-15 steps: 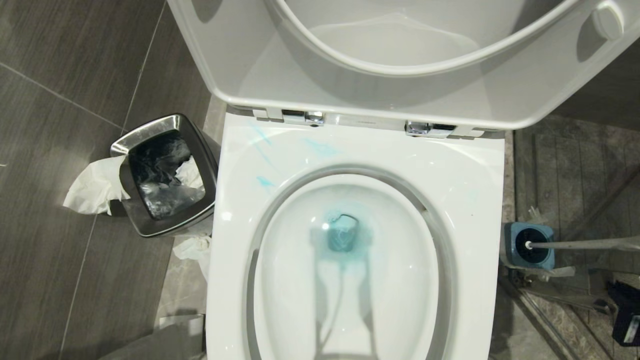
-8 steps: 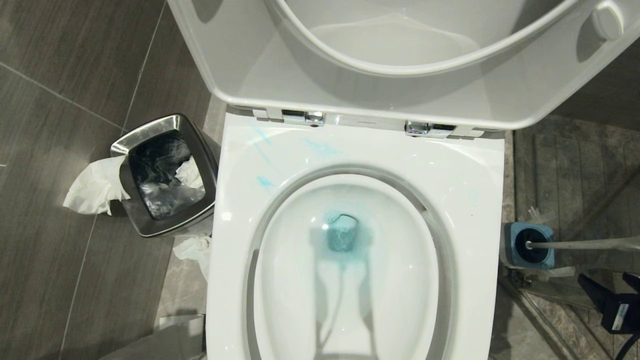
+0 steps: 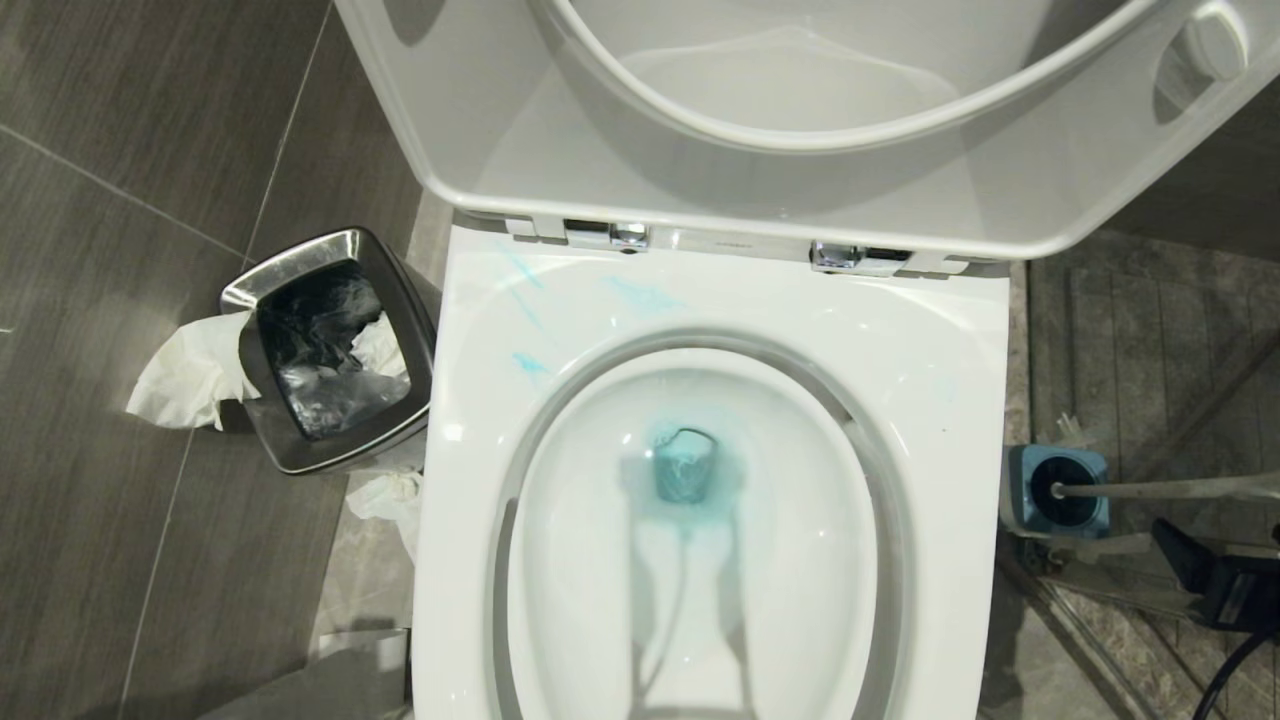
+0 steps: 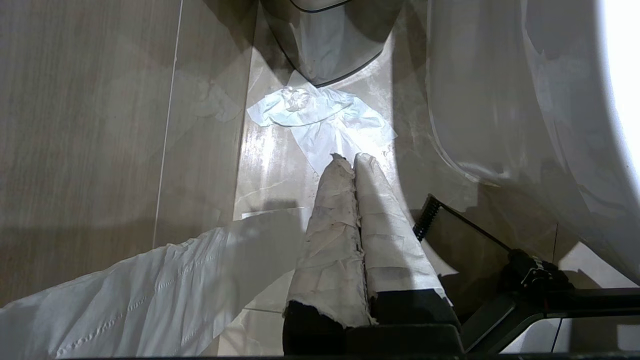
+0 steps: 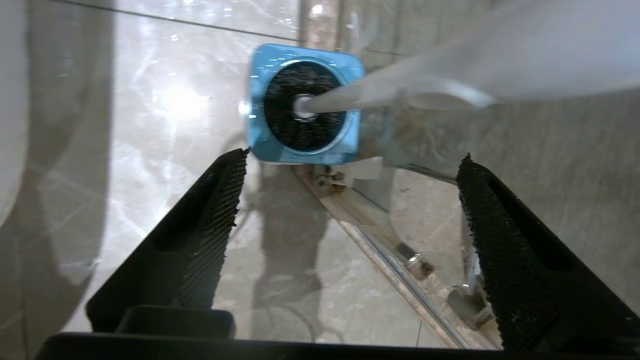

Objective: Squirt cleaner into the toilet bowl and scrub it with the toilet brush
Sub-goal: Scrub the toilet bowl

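Two claws are fitted; only the right claw [image 5: 350, 230] is at work. In the right wrist view its black textured fingers [image 5: 215, 215] stand wide apart with nothing between them. The claw hangs over the floor [image 5: 165, 110], pointed toward the blue holder [image 5: 260, 135], and touches neither holder nor brush. In the head view the right claw [image 3: 1225, 585] shows at the right edge, just below the handle.

Toilet brush [image 3: 1150, 490]: seated in the square blue holder [image 3: 1095, 520] on the floor to the right of the toilet bowl [image 3: 960, 420]. The black bristle head [image 5: 305, 112] fills the holder's round opening. The white handle [image 5: 380, 92] leans out of the holder toward the right edge of the head view.

Toilet bowl: seat and lid [image 3: 700, 160] raised. Cleaner [image 3: 685, 480] shows as a turquoise tint in the water at the bowl's centre. Pale blue smears [image 3: 530, 365] mark the left rear of the rim.

Left claw [image 4: 352, 160]: its fingers are pressed together and wrapped in white covering; nothing is held. It points down at the floor beside the bowl's outer wall, above a crumpled white tissue [image 4: 320, 115].

Steel bin [image 3: 330, 350]: on the floor left of the bowl, black liner inside, white paper [image 3: 185, 375] hanging over its left side.
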`<state>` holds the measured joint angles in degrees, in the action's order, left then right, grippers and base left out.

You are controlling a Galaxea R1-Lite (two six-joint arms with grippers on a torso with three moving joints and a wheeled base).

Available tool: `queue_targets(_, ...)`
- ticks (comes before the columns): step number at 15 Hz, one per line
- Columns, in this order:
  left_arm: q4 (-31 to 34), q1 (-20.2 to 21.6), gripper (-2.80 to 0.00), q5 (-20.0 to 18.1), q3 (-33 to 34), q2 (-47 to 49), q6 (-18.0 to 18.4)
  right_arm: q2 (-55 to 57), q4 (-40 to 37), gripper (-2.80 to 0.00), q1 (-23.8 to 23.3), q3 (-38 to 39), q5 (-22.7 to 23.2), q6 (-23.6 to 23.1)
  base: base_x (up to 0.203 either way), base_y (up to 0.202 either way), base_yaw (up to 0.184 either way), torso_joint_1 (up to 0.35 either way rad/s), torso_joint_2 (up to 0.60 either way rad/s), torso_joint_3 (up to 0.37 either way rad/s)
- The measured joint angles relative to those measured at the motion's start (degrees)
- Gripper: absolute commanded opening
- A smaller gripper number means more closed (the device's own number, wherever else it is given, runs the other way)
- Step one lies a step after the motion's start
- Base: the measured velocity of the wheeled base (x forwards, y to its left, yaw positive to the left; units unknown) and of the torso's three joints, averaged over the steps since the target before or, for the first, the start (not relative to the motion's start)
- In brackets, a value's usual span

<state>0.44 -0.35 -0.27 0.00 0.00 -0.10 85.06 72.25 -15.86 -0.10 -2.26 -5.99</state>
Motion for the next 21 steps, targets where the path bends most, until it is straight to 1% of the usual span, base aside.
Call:
queue_targets(5, -0.01, 0.0, -2.8, 0.02, 0.0, 0.0, 0.02, 1.26, -1.22, 0.0, -1.02, -1.63, 1.43, 0.09, 0.0, 0.0, 0.0, 0.0, 0.0, 0.0)
queue_targets(8, 0.0, 0.0, -2.8, 0.0, 0.0, 0.0, 0.0, 1.37, -4.88, 0.0, -2.36, -5.05, 5.26, -0.14, 0.0, 0.0, 0.0, 0.0, 0.0, 0.0)
queue_targets(11, 0.0, 0.0, -2.8, 0.0, 0.0, 0.0, 0.0, 1.35, -10.6, 0.0, -5.87, -9.83, 10.61, -0.33, 0.0, 0.0, 0.0, 0.0, 0.0, 0.0)
queue_targets(13, -0.02, 0.0, -2.8, 0.02, 0.0, 0.0, 0.02, 1.35, -12.15, 0.0, -7.64, -12.01, 13.79, -0.29, 0.0, 0.0, 0.0, 0.0, 0.0, 0.0)
queue_targets(14, -0.01, 0.0, -2.8, 0.02, 0.0, 0.0, 0.0, 1.31, -12.2, 0.0, -8.1, -12.55, 14.65, -0.18, 0.0, 0.0, 0.0, 0.0, 0.0, 0.0)
queue_targets(18, 0.0, 0.0, -2.8, 0.01, 0.0, 0.0, 0.01, 0.96, -11.88, 0.0, -8.58, -13.0, 15.13, 0.9, 0.0, 0.0, 0.0, 0.0, 0.0, 0.0)
queue_targets(21, 0.0, 0.0, -2.8, 0.01, 0.0, 0.0, 0.0, 0.91, -11.55, 0.0, -8.62, -13.1, 15.59, 0.87, 0.0, 0.0, 0.0, 0.0, 0.0, 0.0)
